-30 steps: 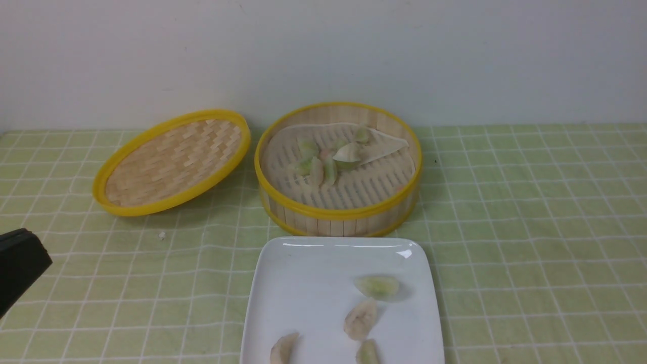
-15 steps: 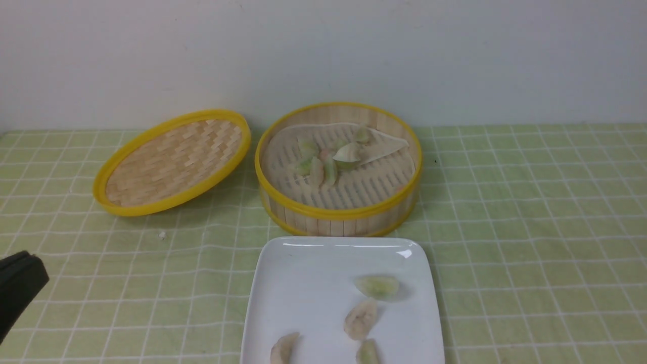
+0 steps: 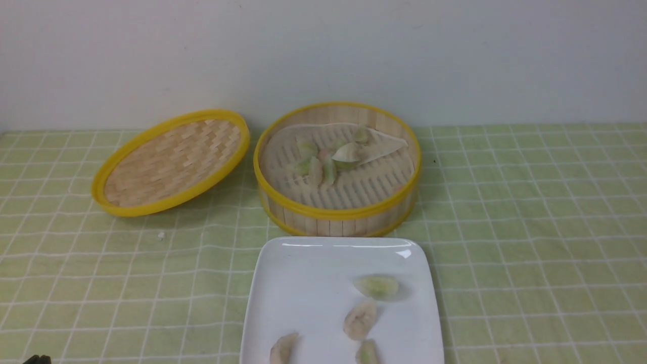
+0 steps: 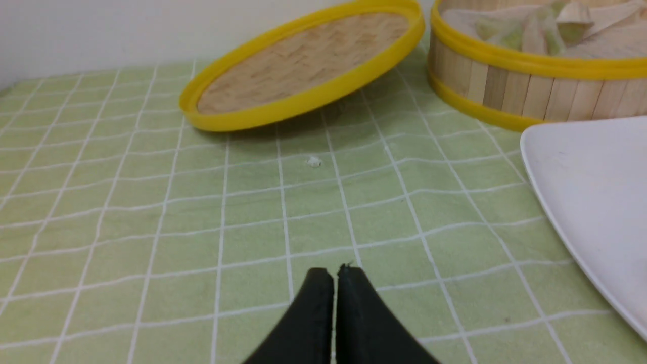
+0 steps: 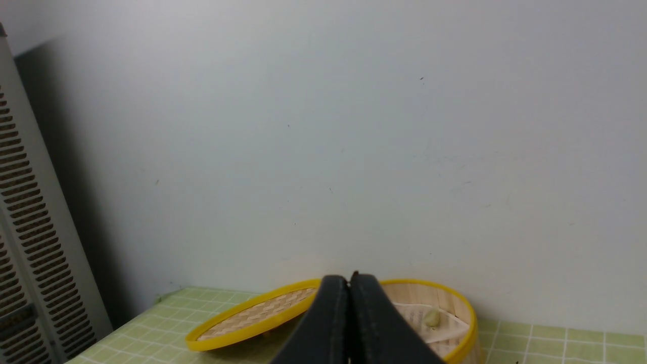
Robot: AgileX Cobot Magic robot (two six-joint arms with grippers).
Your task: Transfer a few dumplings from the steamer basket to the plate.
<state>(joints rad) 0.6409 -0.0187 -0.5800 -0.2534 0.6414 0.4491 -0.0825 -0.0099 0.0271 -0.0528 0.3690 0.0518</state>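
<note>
The dumplings [image 3: 328,169] in the steamer basket [image 3: 336,215] lie ahead-right of the left tool [image 4: 334,277], shut and empty at the surface's front left corner; the right tool [image 5: 349,285], likewise shut and empty, aims higher

Surface [image 3: 530,227] under pale green cloth [image 3: 505,283] with white grid, runs to white wall at far side. Steamer basket [image 3: 337,211] at far centre. Woven yellow-rimmed lid [image 3: 172,162] left of it, just beside, tilted, right edge raised. White square plate [image 3: 303,283] at near centre, far edge just beside basket's base. Small white crumb [image 3: 161,235] on cloth, near side of lid.
</note>
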